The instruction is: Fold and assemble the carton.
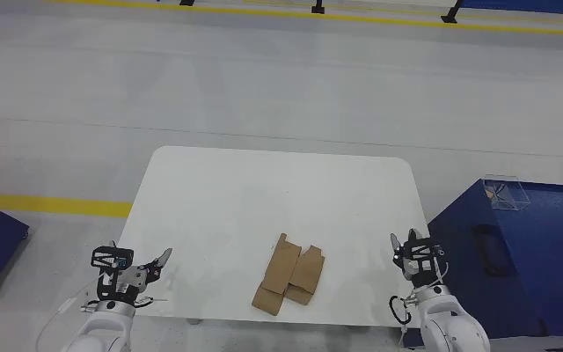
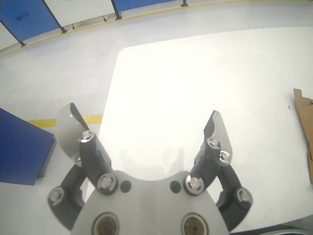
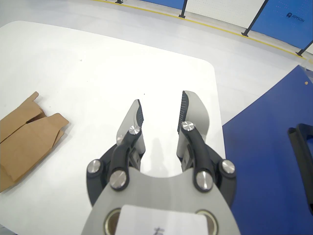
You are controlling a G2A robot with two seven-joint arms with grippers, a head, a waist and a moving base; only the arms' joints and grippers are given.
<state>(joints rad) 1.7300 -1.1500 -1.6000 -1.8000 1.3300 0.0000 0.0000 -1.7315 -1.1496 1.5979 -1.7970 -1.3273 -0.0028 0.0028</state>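
Your white table (image 1: 264, 194) takes up the middle of the work area, with a blue cabinet (image 1: 501, 255) standing just off its right side. The carton (image 1: 288, 275) lies flat on the table, close to the near edge and a little right of centre. It is a brown cardboard blank, its panels overlapping and its flaps unraised, so by the look of it no fold has been made yet.

Your left gripper (image 2: 143, 110) hangs at the table's near left corner, well apart from the carton, with its jaws spread wide and nothing between them. Your right gripper (image 3: 161, 97) sits at the near right edge, beside the cabinet. Its jaws are apart too, though less widely, and they are also empty. The carton lies between the two arms, somewhat nearer the right one.

You appear to be at the very start, with the approach still to be made. The next move calls for bringing both arms in to the blank. Since the card lies flat against the table, you will likely need one gripper to pin a panel down while the other gets a finger under a free edge or flap to lift it.
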